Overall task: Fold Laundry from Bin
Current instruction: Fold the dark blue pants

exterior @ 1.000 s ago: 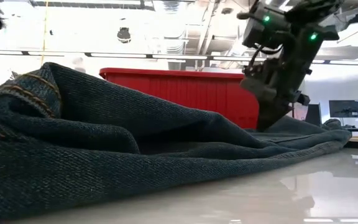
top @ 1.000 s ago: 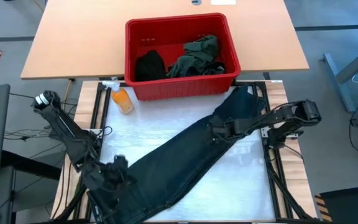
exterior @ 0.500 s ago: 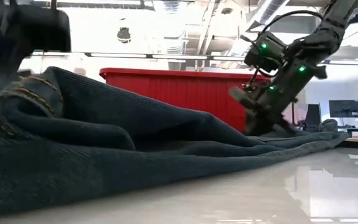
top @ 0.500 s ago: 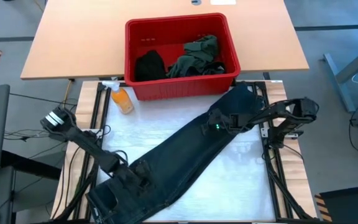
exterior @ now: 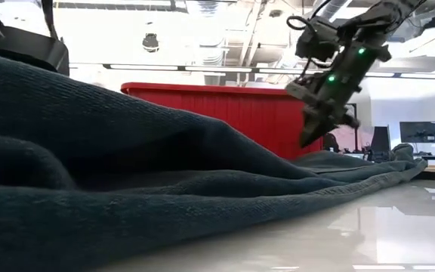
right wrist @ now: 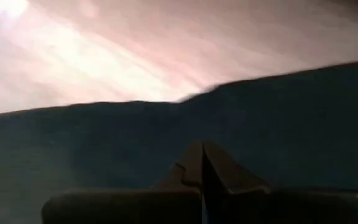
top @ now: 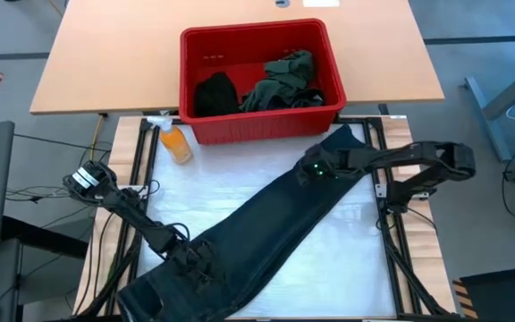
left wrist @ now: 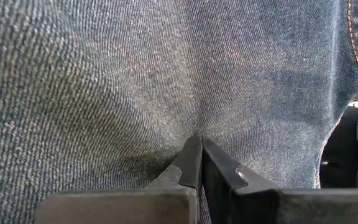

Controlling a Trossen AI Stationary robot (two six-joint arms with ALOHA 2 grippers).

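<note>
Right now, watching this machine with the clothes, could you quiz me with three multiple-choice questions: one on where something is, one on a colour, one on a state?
1. Where is the orange spray bottle?
A. inside the bin
B. on the table beside the bin's left corner
C. on the jeans

2. What colour is the bin?
A. blue
B. red
C. white

3. How are the left gripper's fingers?
A. spread wide
B. shut
C. hidden

Answers: B, it lies outside the tub; B, the walls are bright red; B, its tips meet against the jeans.
</note>
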